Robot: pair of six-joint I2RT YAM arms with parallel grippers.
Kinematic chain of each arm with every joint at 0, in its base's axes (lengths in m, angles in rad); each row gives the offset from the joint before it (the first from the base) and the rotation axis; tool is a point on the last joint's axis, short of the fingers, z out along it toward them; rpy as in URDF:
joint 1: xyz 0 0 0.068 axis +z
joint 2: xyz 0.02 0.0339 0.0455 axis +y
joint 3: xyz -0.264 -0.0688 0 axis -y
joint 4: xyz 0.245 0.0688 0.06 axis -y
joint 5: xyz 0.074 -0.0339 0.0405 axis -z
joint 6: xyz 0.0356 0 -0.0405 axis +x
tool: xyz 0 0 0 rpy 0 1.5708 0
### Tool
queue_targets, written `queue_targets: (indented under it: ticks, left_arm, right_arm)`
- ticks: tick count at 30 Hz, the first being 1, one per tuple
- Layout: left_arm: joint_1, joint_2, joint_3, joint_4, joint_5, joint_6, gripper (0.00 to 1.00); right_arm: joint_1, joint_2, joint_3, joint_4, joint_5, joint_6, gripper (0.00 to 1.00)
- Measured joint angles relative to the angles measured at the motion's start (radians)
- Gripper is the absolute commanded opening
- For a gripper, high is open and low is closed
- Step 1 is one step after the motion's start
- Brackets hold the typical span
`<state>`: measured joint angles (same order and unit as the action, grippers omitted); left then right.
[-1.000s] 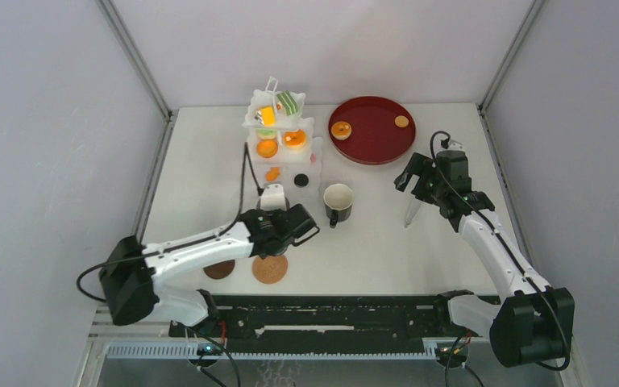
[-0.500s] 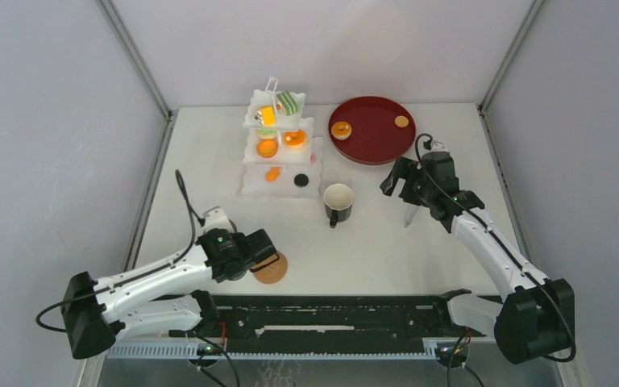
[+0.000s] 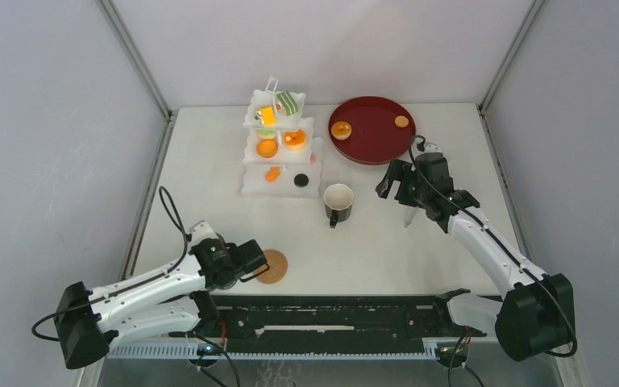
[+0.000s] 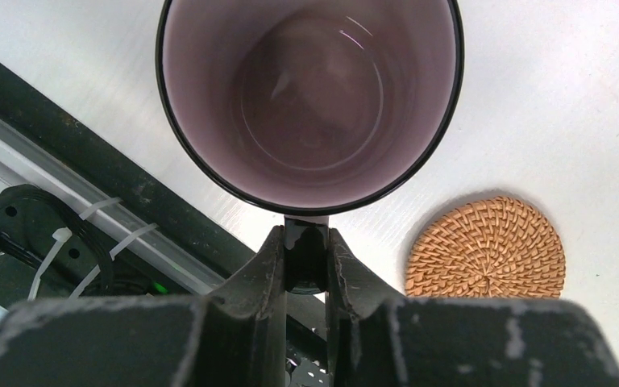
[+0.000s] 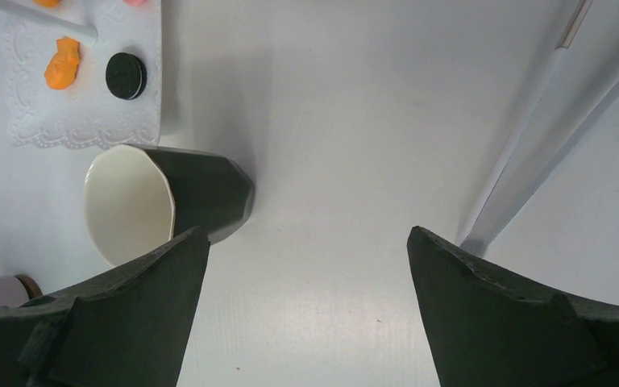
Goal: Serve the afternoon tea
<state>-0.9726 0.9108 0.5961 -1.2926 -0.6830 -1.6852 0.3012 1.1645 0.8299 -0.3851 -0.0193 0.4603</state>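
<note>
From above, the left arm [image 3: 149, 284] lies low along the near edge of the worktop [image 3: 201, 177], left gripper [image 3: 246, 260] beside a woven coaster [image 3: 275, 266]. Left wrist view: jaws clamped on the handle of the mauve mug [image 4: 310, 97], rim cropped. Right wrist view: right gripper [image 5: 306, 242] gapes empty, black mug [image 5: 201, 193] by one finger, bare worktop ahead.

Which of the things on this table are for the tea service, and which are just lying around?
For the tea: stand, pastries, black mug, mauve mug, coaster.
Lying about: red tray, tongs.
</note>
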Motion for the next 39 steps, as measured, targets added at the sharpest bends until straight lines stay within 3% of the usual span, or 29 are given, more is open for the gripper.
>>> queue_targets:
  ticks: [7,13,19,26,39]
  left_arm:
    - [0.000,-0.019,-0.034,0.016,-0.005,-0.009,0.00]
    - [0.000,-0.025,-0.045,0.026,-0.011,-0.010,0.42]
    - [0.000,-0.054,-0.045,0.025,0.009,-0.006,0.60]
    - [0.000,-0.084,-0.042,0.038,0.036,0.038,0.64]
    - [0.000,-0.210,0.053,-0.027,0.086,0.138,0.70]
  right_arm:
    - [0.108,-0.008,0.011,-0.037,0.058,-0.001,1.00]
    - [0.264,-0.051,0.011,-0.101,0.155,0.024,1.00]
    - [0.476,-0.094,0.016,-0.139,0.290,0.113,1.00]
    - [0.646,-0.045,0.042,-0.177,0.428,0.245,1.00]
    - [0.705,0.164,0.118,-0.167,0.459,0.292,0.96]
